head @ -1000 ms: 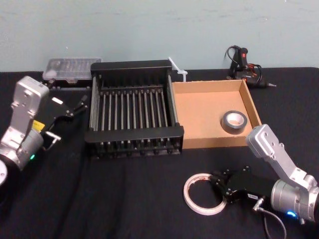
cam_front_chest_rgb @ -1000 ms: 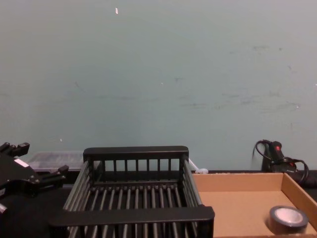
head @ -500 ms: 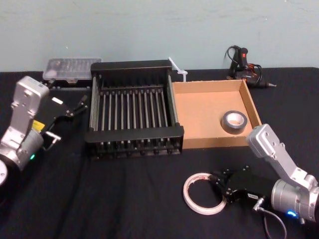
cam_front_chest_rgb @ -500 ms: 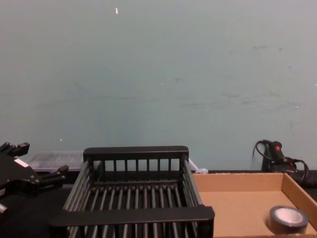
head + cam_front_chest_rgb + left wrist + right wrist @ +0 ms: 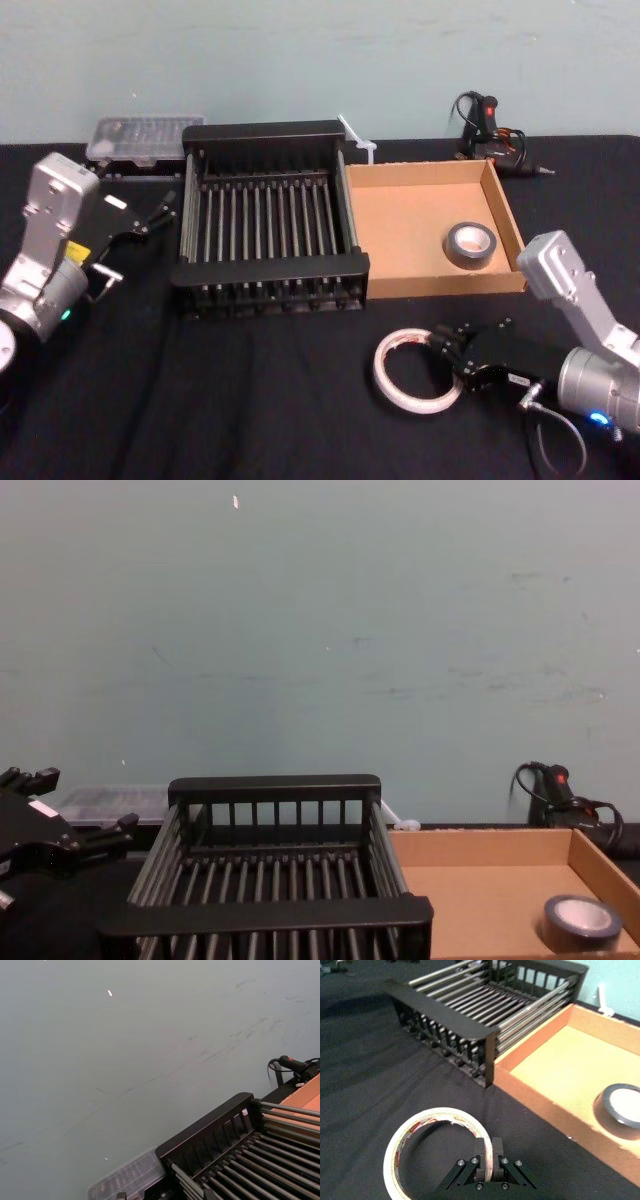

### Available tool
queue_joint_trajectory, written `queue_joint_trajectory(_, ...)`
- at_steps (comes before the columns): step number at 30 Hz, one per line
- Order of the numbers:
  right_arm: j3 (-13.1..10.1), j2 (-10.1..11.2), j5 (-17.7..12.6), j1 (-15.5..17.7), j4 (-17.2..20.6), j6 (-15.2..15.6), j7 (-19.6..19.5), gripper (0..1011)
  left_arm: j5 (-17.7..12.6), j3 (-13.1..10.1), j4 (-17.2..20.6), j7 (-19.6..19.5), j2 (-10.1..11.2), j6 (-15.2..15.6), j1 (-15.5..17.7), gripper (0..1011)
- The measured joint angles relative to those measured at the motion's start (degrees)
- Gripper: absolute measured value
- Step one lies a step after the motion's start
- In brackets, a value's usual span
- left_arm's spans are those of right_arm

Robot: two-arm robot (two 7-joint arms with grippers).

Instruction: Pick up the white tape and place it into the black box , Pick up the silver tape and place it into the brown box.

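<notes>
Leftmost in the head view, the left gripper (image 5: 140, 240) was seen at mid-height near the frame's left edge, just beside the left wall of the black box (image 5: 270, 272). Its fingers were spread apart, with nothing between them. In the chest view, the same gripper (image 5: 70, 815) was found at the lower left corner. A clear plastic case (image 5: 140, 135) lay at the upper left, behind that gripper.

The black box was placed centre-left on the black tablecloth (image 5: 230, 410), and only its bare slatted floor was seen inside. Its solid rim was also shown in the left wrist view (image 5: 205, 1125), the right wrist view (image 5: 440, 1012) and the chest view (image 5: 270, 912).

The white tape (image 5: 386, 375) was located at the lower centre-right, in front of both boxes and outside them. In the right wrist view, the ring (image 5: 437, 1113) was clamped at its near wall by the closed fingers of the right gripper (image 5: 487, 1156). Whether it was clear of the cloth could not be told. The right gripper (image 5: 447, 350) reached in from the lower right corner.

The brown box (image 5: 400, 230) was set against the black box's right wall. The silver tape (image 5: 470, 259) lay flat in its near right corner, as was also seen in the right wrist view (image 5: 622, 1105) and the chest view (image 5: 582, 922). A black corded tool (image 5: 490, 125) lay at the upper right.
</notes>
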State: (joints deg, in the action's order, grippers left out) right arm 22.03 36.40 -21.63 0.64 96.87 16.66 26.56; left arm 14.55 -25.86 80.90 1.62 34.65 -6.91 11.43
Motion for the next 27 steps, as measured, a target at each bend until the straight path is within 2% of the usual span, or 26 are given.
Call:
queue_joint_trajectory(7,-2.47,-0.03,-2.03,0.18,1.12,0.69,-2.04,93,0.00,0.00,0.00,0.00,0.00,0.00,0.00,1001)
queue_joint_trajectory(20,-6.76,-1.02,-3.58,-1.20,0.78,0.93,-6.22,93,0.00,0.00,0.00,0.00,0.00,0.00,0.00,1001)
queue_joint_trajectory(27,-7.55,-2.16,-3.56,-3.16,-0.27,1.49,-7.63,93,0.00,0.00,0.00,0.00,0.00,0.00,0.00,1001)
